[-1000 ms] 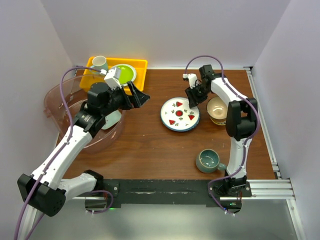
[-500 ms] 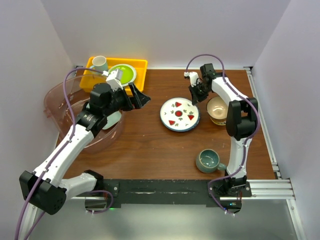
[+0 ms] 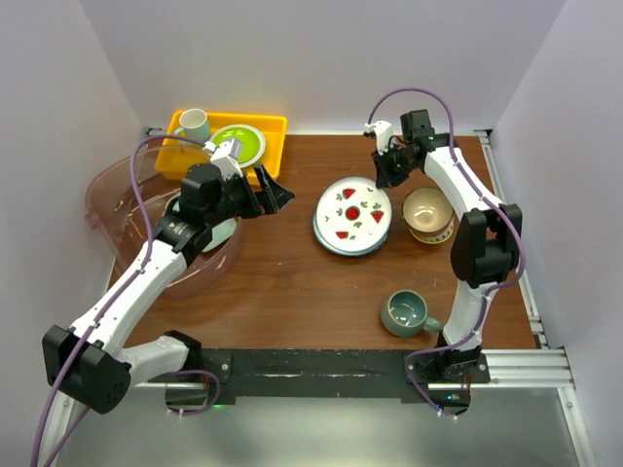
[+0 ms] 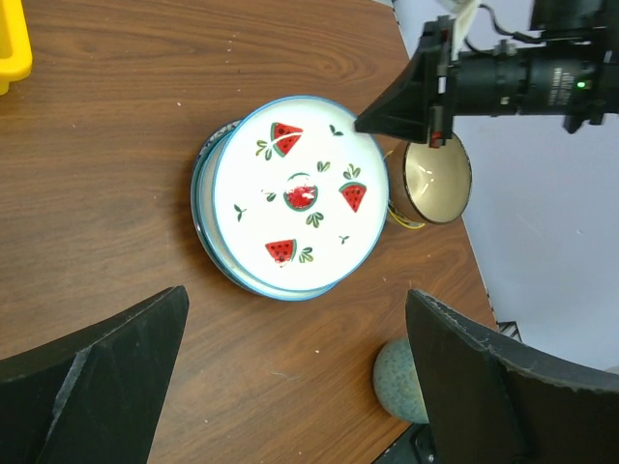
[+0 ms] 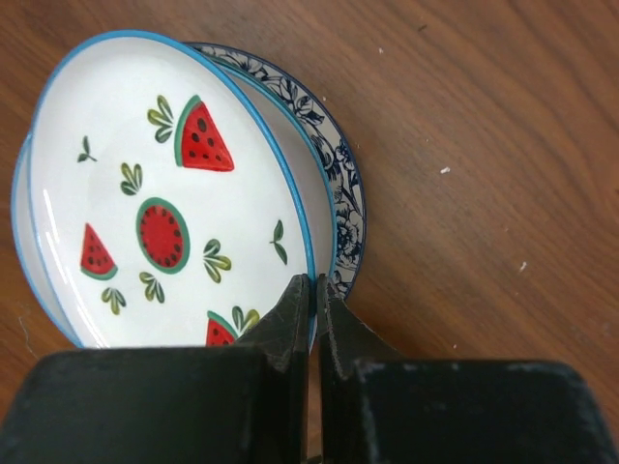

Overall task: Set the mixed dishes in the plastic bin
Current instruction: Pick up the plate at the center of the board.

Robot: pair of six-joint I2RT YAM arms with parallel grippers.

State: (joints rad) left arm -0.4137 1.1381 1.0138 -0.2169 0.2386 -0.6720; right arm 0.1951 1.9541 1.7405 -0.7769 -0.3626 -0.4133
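Cream bowl (image 3: 426, 213) beside plate (image 3: 355, 209) (right side)

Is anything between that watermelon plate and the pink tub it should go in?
Yes: the left gripper, open, hangs between the watermelon plate and the tub, and its arm crosses over the tub. Nothing else visible stands between them.

Overhead, two wrist views; shared plate (image 3: 352, 214)

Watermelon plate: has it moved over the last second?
Yes. The watermelon plate has shifted toward the table's far edge, judged against the cream bowl, its rim pinched by the right gripper.
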